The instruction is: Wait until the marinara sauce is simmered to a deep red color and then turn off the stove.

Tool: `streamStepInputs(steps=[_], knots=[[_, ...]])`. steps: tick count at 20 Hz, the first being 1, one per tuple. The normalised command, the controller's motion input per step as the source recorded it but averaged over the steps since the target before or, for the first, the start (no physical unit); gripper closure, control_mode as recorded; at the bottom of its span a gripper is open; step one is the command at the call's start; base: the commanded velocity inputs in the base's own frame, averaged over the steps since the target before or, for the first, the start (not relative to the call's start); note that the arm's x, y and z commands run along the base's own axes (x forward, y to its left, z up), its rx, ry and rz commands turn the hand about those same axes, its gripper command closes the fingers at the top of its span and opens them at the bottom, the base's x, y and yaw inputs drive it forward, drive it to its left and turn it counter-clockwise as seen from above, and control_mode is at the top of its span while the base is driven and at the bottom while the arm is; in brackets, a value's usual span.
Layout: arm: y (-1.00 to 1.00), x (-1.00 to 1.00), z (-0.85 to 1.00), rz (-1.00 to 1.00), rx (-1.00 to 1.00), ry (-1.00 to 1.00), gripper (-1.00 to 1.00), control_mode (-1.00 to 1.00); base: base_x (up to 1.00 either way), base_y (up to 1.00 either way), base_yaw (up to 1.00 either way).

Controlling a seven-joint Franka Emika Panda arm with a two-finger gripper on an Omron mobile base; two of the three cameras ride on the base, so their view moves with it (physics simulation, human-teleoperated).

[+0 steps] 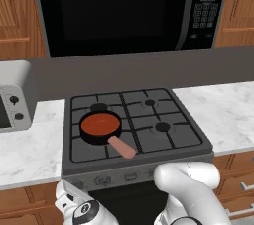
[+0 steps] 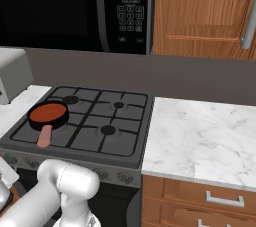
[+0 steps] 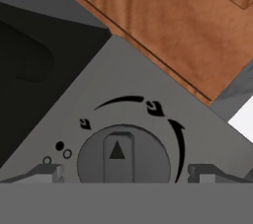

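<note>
Your pincer [image 3: 121, 172] is wide open, empty, knob [image 3: 123, 156] centred between the fingertips; close squarely on its ridge, then twist.

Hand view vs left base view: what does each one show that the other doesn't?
Hand view only: one stove knob close up, with its raised bar, triangle pointer and flame markings, framed by the open tool fingertips.

Left base view only: the marinara sauce in its black pan on the front-left burner, the microwave above, the toaster oven and the marble counter.

Both: the stove, its front panel and wooden cabinetry.
</note>
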Motion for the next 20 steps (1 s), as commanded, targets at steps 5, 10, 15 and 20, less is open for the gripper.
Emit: streamStepInputs(steps=[5, 10, 15, 20], knots=[[0.0, 0.0, 0.0, 0.0, 0.0, 0.0, -1.0, -1.0, 0.0, 0.0, 0.0], [0.0, 0.0, 0.0, 0.0, 0.0, 0.0, -1.0, -1.0, 0.0, 0.0, 0.0], [0.0, 0.0, 0.0, 0.0, 0.0, 0.0, -1.0, -1.0, 0.0, 0.0, 0.0], [0.0, 0.0, 0.0, 0.0, 0.0, 0.0, -1.0, -1.0, 0.0, 0.0, 0.0]])
